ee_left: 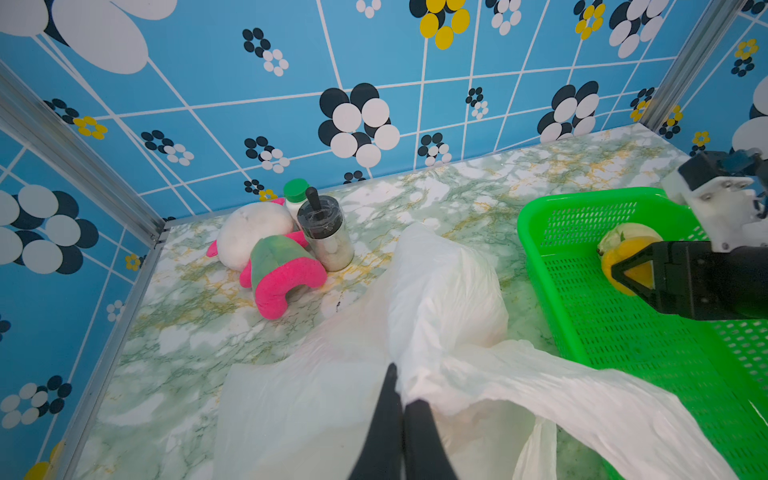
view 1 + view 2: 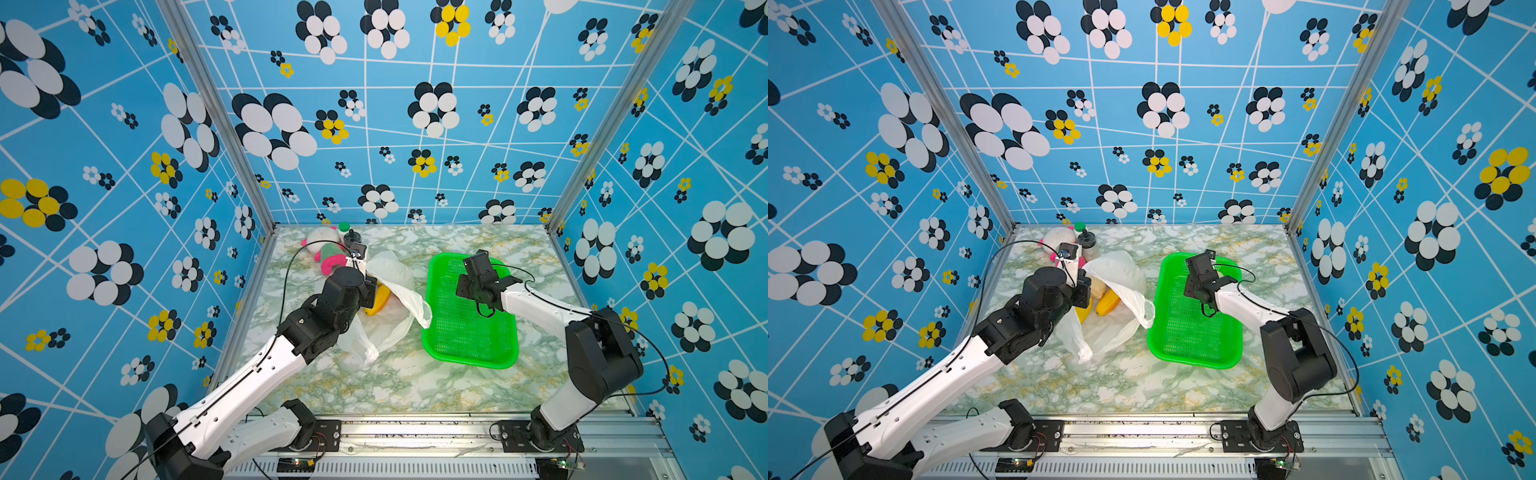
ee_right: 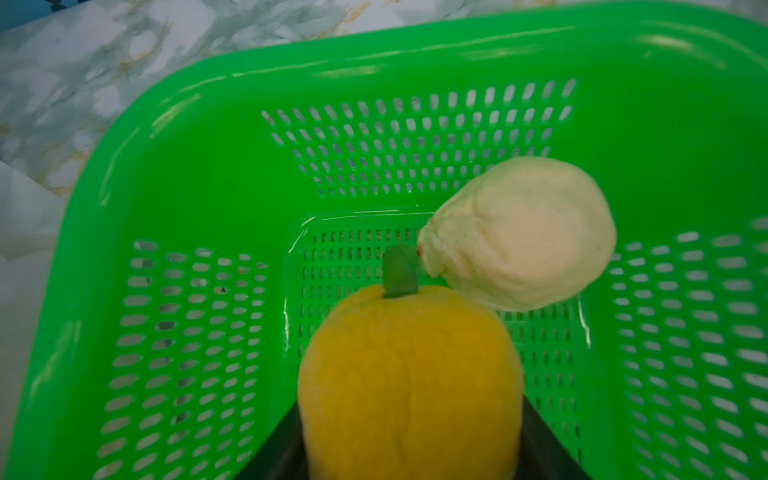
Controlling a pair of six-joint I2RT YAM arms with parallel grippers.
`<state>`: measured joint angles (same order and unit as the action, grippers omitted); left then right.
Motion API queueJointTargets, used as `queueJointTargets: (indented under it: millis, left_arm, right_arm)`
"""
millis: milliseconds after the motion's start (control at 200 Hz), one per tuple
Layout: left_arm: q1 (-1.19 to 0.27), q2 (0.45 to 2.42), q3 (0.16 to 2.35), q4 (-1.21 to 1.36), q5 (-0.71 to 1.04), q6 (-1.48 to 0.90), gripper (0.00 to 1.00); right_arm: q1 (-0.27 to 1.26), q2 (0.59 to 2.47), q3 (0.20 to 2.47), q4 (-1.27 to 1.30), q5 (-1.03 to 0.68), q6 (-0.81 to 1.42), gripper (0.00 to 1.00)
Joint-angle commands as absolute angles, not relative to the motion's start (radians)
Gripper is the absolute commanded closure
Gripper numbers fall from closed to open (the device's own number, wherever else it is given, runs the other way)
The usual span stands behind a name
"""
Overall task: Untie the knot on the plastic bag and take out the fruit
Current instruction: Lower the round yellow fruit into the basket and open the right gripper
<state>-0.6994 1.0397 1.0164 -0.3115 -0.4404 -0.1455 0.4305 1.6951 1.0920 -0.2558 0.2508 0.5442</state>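
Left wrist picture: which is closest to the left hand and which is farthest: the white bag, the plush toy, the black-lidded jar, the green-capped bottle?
1. The white bag: pinched in the shut left hand.
2. The plush toy: lying on the table beyond the bag.
3. The black-lidded jar: standing just behind the toy.
4. The green-capped bottle: farthest back, near the wall.

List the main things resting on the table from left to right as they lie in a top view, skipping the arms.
plush toy → plastic bag → green basket
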Motion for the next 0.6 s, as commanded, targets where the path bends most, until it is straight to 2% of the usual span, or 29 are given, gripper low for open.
queueJointTargets:
  millis: [0,100,175,380,595]
  left_arm:
    - [-0.69,1.048,1.027,-0.314,-0.439,-0.134,1.0]
    - [-0.687,1.063,1.04,-0.321,-0.44,-0.132,1.0]
    - [-0.686,1.07,1.043,-0.325,-0.435,-0.133,1.0]
    - [-0.687,1.057,1.038,-0.327,-0.408,-0.14,1.0]
    - [-0.688,1.046,1.036,-0.32,-0.375,-0.147,1.0]
  right_arm:
    - [0.428,1.726,1.134,-0.305,0.217,0.565,0.41]
    - [0.428,1.718,1.132,-0.308,0.219,0.569,0.2]
    - [0.428,1.688,1.116,-0.31,0.243,0.574,0.11]
    - [0.493,1.475,1.049,-0.358,0.369,0.53,0.02]
    - [0.563,1.132,0.895,-0.294,0.364,0.486,0.05]
